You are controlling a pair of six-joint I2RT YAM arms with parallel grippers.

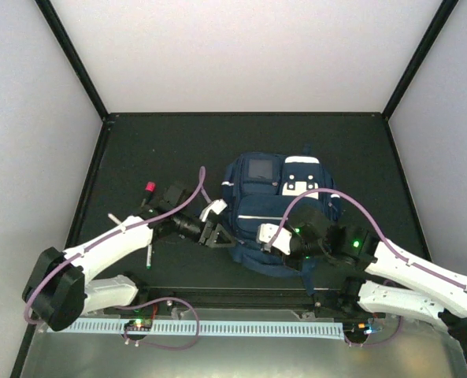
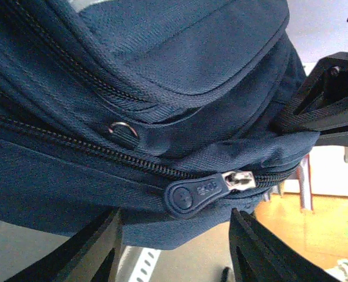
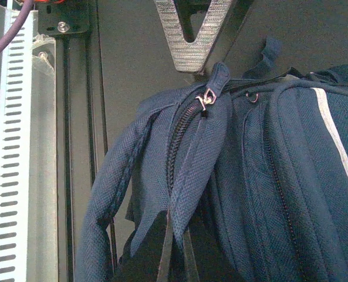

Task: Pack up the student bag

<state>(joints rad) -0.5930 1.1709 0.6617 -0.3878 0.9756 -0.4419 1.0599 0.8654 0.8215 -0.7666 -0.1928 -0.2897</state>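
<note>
So the student bag (image 1: pixel 268 201) is lying flat on the dark table (image 1: pixel 154 146), just right of centre in the top view, front pockets facing up and the white buckle patch (image 1: pixel 300 177) on its upper right. Both arms are in on its lower edge, one from each side.

The left gripper (image 2: pixel 175 249) sits at the bottom of its wrist view with its two black fingers (image 2: pixel 100 247) clearly apart. The rubbery navy zipper pull (image 2: pixel 192 196) hangs just above the gap between them, and neither finger touches it. The zipper there looks closed along the whole stretch in view.

The right gripper (image 3: pixel 204 66) comes in from the bottom of its wrist view. Its jaws are pinched together on a fold of the bag's navy fabric, well away from a metal slider (image 3: pixel 208 98).

There's also a red-capped marker (image 1: pixel 149 187) on the table, out to the left of the bag and well apart from it.
</note>
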